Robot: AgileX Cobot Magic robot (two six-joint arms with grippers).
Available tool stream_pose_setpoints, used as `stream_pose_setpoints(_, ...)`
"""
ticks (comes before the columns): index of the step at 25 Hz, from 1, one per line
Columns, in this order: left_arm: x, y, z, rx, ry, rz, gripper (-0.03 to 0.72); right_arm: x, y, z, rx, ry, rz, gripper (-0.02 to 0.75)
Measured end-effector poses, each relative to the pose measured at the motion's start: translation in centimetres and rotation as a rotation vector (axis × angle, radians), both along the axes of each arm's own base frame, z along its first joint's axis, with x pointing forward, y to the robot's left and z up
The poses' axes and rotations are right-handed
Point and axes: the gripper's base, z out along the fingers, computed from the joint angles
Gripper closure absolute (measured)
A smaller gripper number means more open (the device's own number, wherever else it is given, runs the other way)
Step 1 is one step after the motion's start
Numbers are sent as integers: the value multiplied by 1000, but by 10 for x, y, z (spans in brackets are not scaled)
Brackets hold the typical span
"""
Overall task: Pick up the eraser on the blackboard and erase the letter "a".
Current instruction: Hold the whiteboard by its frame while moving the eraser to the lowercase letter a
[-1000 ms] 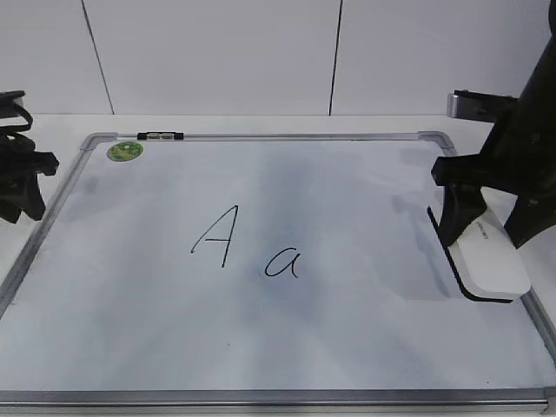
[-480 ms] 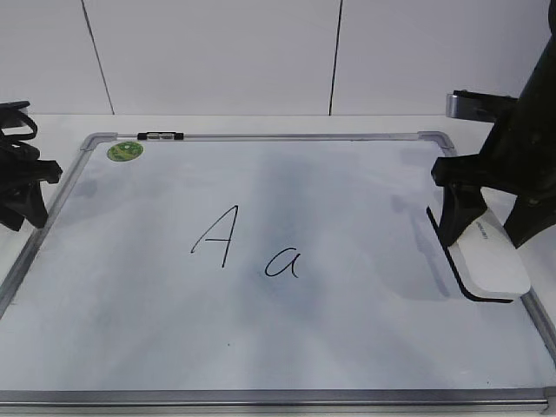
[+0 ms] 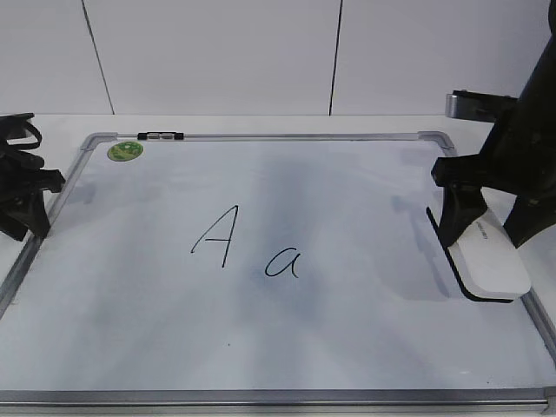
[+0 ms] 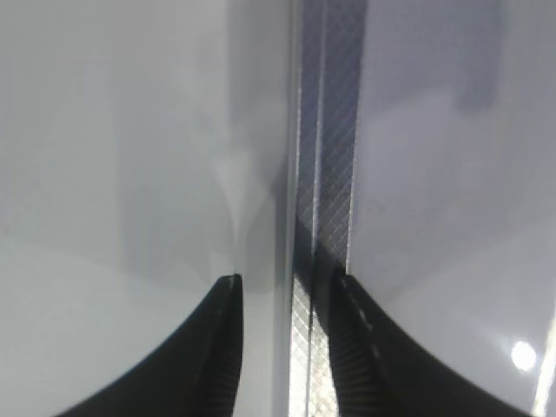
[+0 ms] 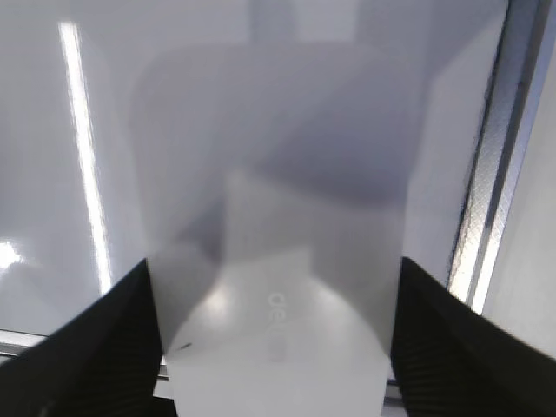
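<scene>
Right now right gripper (image 3: pixel 480 228) spread astride eraser (image 3: pixel 491 261), frame right; wrist view best shows grey lettering. Left gripper (image 4: pixel 282 291) spread over board frame (image 4: pixel 323 174).

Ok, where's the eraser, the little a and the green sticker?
eraser (image 3: pixel 493 262), exterior view, middle of its white top.
little a (image 3: pixel 283 262), exterior view, on its round loop.
green sticker (image 3: pixel 125 151), exterior view, its centre.

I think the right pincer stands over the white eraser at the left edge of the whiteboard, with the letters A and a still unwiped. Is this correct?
Not quite: the eraser lies at the right edge of the whiteboard, as the exterior view shows. The right pincer does straddle it, and the capital "A" and small "a" are unwiped.
</scene>
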Motion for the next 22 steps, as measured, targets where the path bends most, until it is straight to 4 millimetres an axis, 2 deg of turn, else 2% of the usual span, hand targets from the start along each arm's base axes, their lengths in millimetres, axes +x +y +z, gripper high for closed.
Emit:
stream_pose_setpoints(3, 0, 0, 0, -5, 0, 3, 524, 0, 0, 0, 0, 0, 2, 182)
stream_pose_setpoints(6, 0, -1, 0, -7, 1, 4, 638, 0, 0, 0, 0, -1, 8, 182)
stream_pose_setpoints(8, 0, -1, 0, -7, 1, 4, 672, 0, 0, 0, 0, -1, 8, 182)
stream_pose_setpoints(13, 0, -1, 0, -7, 1, 4, 675, 11, 5, -14, 1, 28, 30, 182)
stream_pose_setpoints(20, 0, -1, 0, -7, 1, 4, 675, 29, 38, -31, -20, 39, 128, 182)
stream_pose_setpoints(22, 0, -1, 1, -7, 0, 4, 675, 33, 50, -30, -35, 18, 164, 182)
